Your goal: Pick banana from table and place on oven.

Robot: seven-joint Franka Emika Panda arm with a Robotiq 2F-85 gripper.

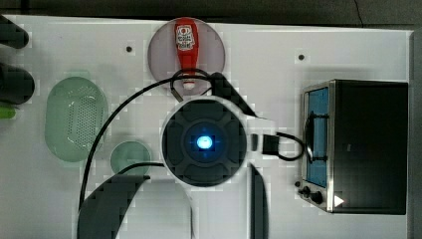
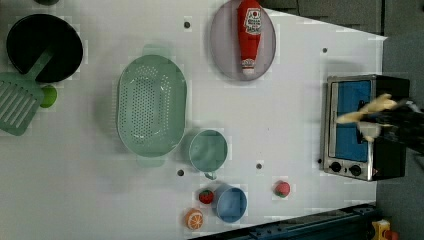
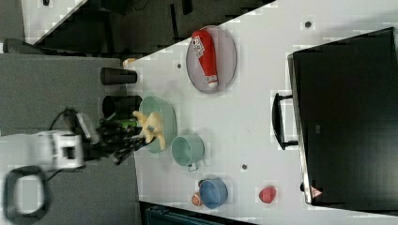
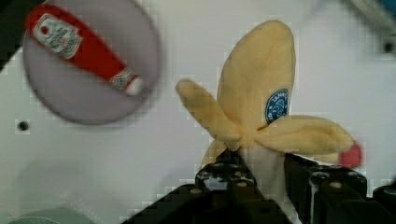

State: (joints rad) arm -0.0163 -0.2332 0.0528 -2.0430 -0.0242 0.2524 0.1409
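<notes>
Banana [image 4: 261, 107] clamped between pincer [image 4: 264, 175] jaws

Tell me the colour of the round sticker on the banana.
Blue with pale lettering, on the yellow banana held in the gripper; clearest in the wrist view.

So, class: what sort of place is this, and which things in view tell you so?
Probably a robot lab set up as a play kitchen. A small oven, a colander and a ketchup bottle on a plate sit on a white table with holes, and a gripper holds a plush banana.
</notes>
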